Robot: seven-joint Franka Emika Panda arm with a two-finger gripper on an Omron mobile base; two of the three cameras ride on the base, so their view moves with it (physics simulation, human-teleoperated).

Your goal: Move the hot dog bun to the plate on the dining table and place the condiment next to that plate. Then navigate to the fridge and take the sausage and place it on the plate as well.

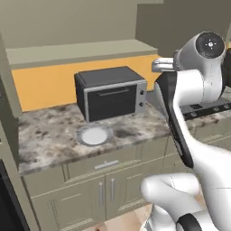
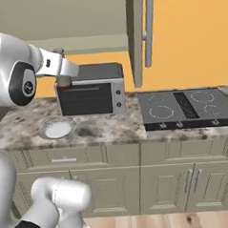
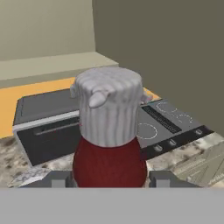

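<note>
The condiment [image 3: 108, 131] is a bottle with a dark red body and a grey ribbed cap. It stands upright between my two dark fingertips [image 3: 59, 178], and my gripper [image 3: 109, 180] is shut on its lower body. In the right base view the gripper [image 2: 62, 77] holds the bottle [image 2: 64, 83] in the air, in front of the toaster oven's upper left corner. A round grey plate [image 1: 94, 134] [image 2: 57, 129] lies bare on the marble counter [image 1: 49, 131], in front of the oven and below the gripper.
A black toaster oven [image 1: 112, 92] [image 2: 90, 91] stands at the back of the counter. To its right lies a black cooktop [image 2: 187, 106] [image 3: 166, 120]. An upper cabinet door [image 2: 139, 35] hangs open above the gap between them. Drawers and doors [image 1: 103, 180] line the counter front.
</note>
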